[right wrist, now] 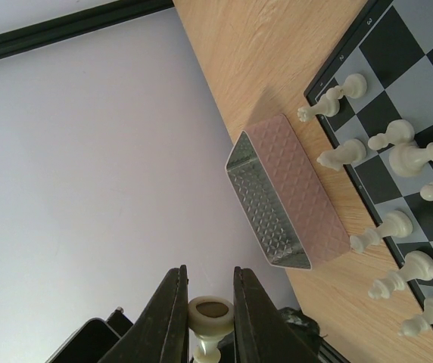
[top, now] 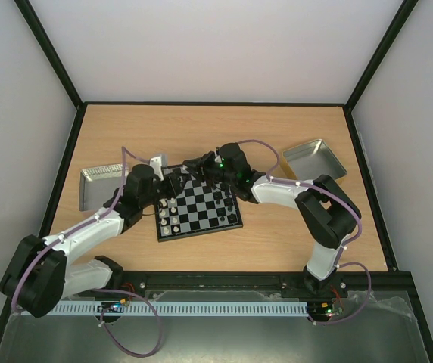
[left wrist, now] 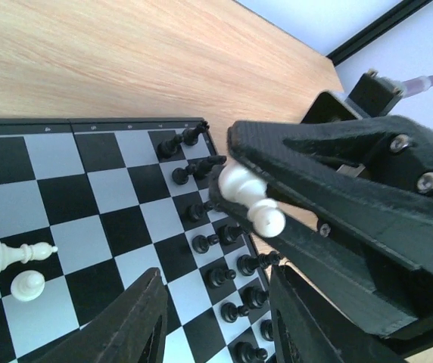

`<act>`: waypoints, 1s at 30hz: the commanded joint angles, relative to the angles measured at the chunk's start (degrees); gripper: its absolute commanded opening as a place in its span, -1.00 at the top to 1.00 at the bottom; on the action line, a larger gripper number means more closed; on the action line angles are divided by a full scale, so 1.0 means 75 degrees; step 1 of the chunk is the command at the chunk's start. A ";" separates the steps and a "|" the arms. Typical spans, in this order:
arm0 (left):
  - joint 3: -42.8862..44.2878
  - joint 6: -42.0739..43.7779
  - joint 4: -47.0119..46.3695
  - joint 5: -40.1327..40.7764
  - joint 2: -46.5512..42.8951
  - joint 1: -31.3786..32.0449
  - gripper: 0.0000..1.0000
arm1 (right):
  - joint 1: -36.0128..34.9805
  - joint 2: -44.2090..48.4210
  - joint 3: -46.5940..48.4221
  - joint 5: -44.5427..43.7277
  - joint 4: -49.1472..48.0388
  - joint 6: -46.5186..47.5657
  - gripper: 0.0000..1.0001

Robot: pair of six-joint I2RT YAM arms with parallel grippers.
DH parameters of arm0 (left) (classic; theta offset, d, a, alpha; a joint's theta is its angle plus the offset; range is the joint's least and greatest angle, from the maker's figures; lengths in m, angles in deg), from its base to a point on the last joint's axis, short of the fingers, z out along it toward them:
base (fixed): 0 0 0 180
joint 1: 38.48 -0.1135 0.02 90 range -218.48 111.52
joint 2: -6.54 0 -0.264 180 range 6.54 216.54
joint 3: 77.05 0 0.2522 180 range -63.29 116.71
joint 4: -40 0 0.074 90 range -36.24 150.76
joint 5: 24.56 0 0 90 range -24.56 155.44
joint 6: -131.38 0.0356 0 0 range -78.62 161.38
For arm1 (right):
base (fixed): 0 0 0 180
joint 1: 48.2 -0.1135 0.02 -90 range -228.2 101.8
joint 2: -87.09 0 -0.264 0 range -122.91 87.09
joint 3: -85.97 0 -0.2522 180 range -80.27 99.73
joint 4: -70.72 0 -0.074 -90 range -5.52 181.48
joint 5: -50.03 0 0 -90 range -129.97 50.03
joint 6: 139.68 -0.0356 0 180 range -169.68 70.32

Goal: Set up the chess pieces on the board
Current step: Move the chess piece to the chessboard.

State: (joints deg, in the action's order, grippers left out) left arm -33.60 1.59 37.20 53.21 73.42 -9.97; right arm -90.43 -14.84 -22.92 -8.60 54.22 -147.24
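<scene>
The board lies mid-table. Cream-white chess pieces stand along its left edge and black ones along its right edge. My right gripper is shut on the base of a cream-white piece. In the left wrist view that held piece hangs above the board's far right corner. My left gripper hovers over the board's white side, jaws apart, nothing between them. From above, the left gripper is at the board's far left corner and the right gripper is just beyond the far edge.
A silver tin lies left of the board, pinkish outside in the right wrist view. A second tin sits at the right. A few white pieces stand on the squares at the board's edge. A black frame borders the table.
</scene>
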 commanded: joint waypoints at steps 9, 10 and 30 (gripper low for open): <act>-0.0006 0.0192 -0.0652 0.0271 -0.0441 0.0042 0.32 | -0.0057 0.0174 0.0036 0.0072 -0.0084 0.0111 0.87; 0.0023 0.0207 -0.0642 0.0271 -0.0374 0.0042 0.33 | -0.0057 0.0165 0.0040 0.0107 -0.0110 0.0108 0.86; 0.0366 0.0600 -0.0597 0.0559 -0.0181 0.0101 0.77 | -0.0098 0.0140 0.0063 0.0515 -0.0054 0.0385 0.87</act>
State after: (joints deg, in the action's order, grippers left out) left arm -33.01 3.91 33.90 55.33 72.91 -9.48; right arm -90.61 -14.84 -22.92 -6.06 53.85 -145.91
